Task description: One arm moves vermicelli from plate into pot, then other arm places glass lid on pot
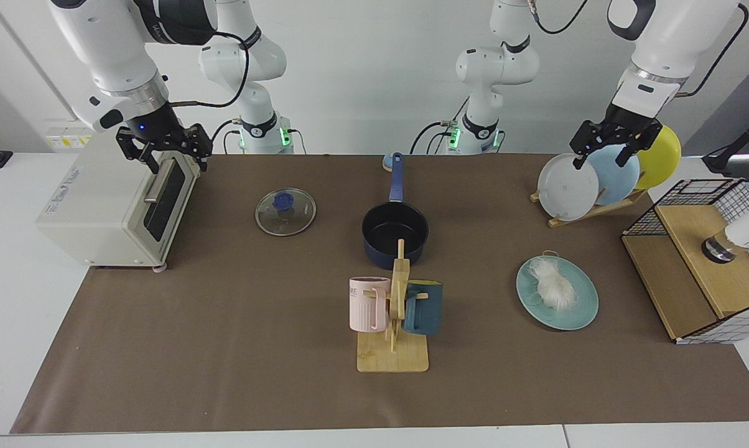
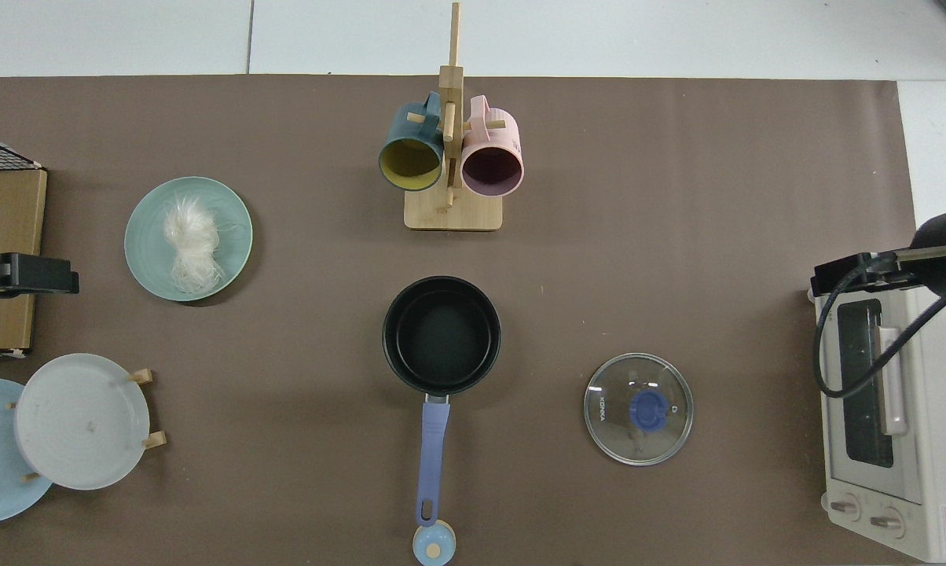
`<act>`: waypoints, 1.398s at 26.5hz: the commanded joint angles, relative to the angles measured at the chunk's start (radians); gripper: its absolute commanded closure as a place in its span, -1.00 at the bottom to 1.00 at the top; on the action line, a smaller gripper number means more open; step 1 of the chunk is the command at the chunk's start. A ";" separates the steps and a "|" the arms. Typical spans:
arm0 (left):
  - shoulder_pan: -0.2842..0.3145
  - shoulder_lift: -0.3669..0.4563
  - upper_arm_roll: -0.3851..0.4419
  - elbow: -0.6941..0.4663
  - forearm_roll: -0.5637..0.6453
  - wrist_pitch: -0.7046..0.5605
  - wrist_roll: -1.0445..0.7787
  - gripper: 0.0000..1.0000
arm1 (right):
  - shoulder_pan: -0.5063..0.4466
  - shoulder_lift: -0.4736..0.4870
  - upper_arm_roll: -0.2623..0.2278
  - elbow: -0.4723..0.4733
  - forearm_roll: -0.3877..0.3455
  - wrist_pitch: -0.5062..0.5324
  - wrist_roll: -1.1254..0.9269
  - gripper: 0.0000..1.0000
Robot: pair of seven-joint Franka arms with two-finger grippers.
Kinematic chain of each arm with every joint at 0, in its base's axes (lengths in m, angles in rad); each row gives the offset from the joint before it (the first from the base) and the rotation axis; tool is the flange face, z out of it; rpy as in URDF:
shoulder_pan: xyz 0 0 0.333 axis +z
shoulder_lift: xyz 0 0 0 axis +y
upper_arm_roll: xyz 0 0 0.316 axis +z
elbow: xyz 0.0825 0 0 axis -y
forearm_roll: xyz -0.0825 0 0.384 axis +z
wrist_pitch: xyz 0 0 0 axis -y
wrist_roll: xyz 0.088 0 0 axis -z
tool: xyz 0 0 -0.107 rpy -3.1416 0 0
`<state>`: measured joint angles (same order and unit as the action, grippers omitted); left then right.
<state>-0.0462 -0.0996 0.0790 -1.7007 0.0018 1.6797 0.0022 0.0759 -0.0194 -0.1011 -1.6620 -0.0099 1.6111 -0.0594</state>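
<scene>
Vermicelli (image 1: 555,283) lies as a loose white tangle on the teal-green plate (image 1: 583,311), which sits on the brown table mat (image 1: 225,348) toward the right of the facing view, well apart from the pot.

Going left to right in the facing view: the right arm, with a blue light at its wrist, holds the right gripper (image 1: 174,158) in the air above the top front edge of a cream toaster oven (image 1: 110,208), its fingers spread apart with nothing between them. Near the oven, the glass lid (image 1: 285,212) lies flat on the mat, its blue knob facing up. At the centre stands the dark navy pot (image 1: 394,233), upright and with nothing inside, its long blue handle pointing toward the arm bases. Just in front of the pot, a wooden mug rack (image 1: 394,348) carries a pink mug (image 1: 367,303) and a dark teal mug (image 1: 425,308). Beyond the teal plate, a wooden plate rack (image 1: 592,210) holds white, light blue and yellow plates on edge. The left gripper (image 1: 606,155) hangs in front of those racked plates, jaws parted and holding nothing. At the far right sits a wire basket (image 1: 698,186) with a wooden box.

In the top view the vermicelli (image 2: 192,244) covers the middle of the plate (image 2: 147,251), and the pot (image 2: 441,334) stands between plate and lid (image 2: 638,409).
</scene>
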 commanded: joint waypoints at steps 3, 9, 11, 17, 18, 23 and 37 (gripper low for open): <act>-0.004 -0.009 0.004 -0.011 -0.011 0.000 0.001 -1.00 | -0.002 0.009 0.001 0.013 0.008 0.007 0.010 -1.00; -0.004 -0.006 0.005 -0.011 -0.011 0.038 0.001 -1.00 | -0.002 0.010 0.003 0.008 0.008 0.007 0.010 -1.00; -0.003 0.000 0.005 -0.011 -0.011 0.064 0.001 -1.00 | -0.001 0.010 0.003 0.010 0.007 0.007 0.009 -1.00; 0.002 0.060 0.018 -0.005 -0.009 0.161 -0.010 -1.00 | 0.004 0.009 0.004 -0.024 0.008 0.007 0.010 -1.00; 0.002 0.075 0.021 -0.002 -0.011 0.161 -0.013 -1.00 | 0.015 0.006 0.004 -0.037 0.008 0.012 0.012 -1.00; 0.008 0.174 0.027 0.067 -0.013 0.157 -0.108 -1.00 | 0.042 0.001 0.004 -0.094 0.008 0.049 0.015 -1.00; 0.031 0.423 0.016 0.227 -0.026 0.195 -0.218 -1.00 | 0.159 0.004 0.011 -0.324 0.010 0.276 0.147 -1.00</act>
<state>-0.0212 0.2636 0.1056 -1.5155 -0.0065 1.8774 -0.1962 0.1906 0.0016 -0.0954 -1.9084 -0.0076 1.8033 0.0025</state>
